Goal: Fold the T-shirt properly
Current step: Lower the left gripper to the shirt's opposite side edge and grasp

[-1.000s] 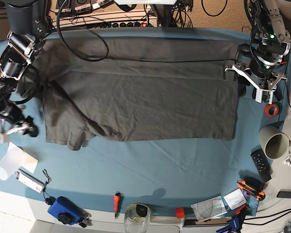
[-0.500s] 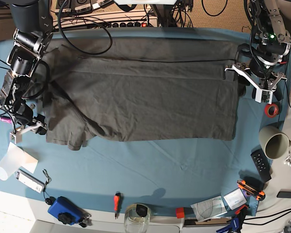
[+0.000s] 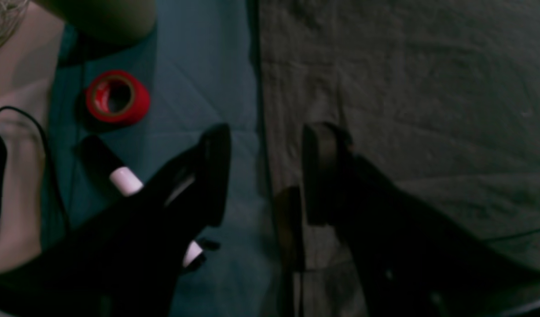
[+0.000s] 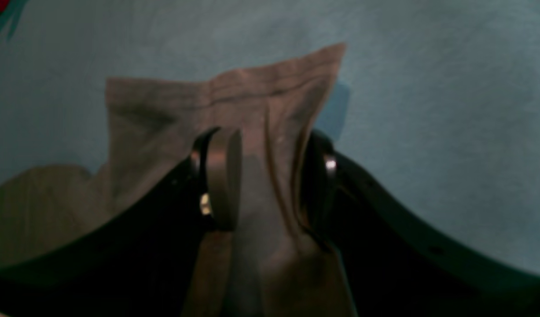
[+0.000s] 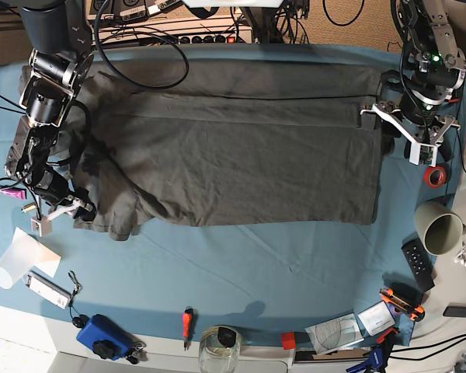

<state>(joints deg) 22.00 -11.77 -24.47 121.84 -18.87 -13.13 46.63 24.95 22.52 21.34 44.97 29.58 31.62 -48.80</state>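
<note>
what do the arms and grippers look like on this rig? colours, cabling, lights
Both arms are black with silver-grey joint housings. The right gripper has curved black fingers with flat tan pads. The left gripper is also black-fingered; white brackets and a green LED sit on its wrist. Black cables loop beside the right arm.

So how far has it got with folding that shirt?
Early on. The T-shirt lies wide across the blue cloth with a lengthwise fold along its far side. The right gripper is part open around a corner of the fabric, while the left gripper is open over the opposite edge. The remaining folds are still to do.
</note>
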